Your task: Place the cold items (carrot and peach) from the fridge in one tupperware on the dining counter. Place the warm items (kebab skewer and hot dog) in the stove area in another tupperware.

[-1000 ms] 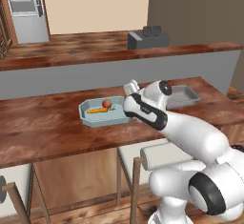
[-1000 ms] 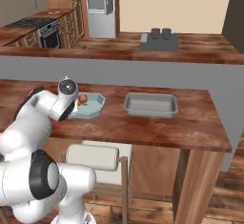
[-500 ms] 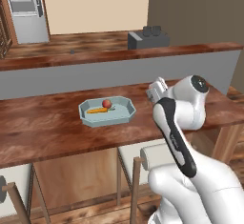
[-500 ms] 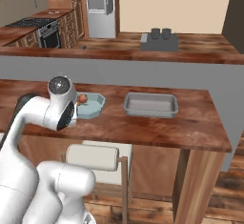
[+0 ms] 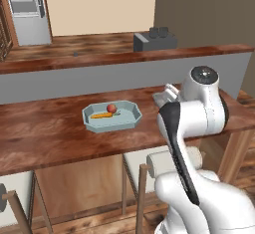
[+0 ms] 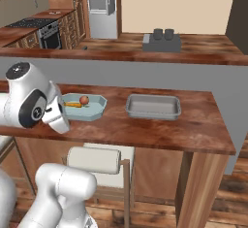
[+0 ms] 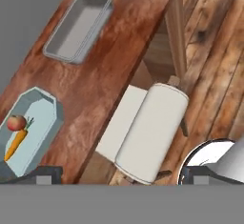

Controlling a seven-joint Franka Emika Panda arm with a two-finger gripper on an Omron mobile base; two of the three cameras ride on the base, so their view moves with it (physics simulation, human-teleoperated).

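We see the dining counter (image 6: 160, 127) carrying an empty grey tupperware (image 6: 153, 106) beside a pale blue tupperware (image 6: 89, 109) that holds the carrot (image 6: 73, 104) and peach (image 6: 84, 99), while our gripper (image 7: 121, 173) hangs spread wide, holding nothing.

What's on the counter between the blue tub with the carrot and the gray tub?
Nothing. In the right base view, only bare wooden counter lies between the blue tub holding the carrot and the empty gray tub.
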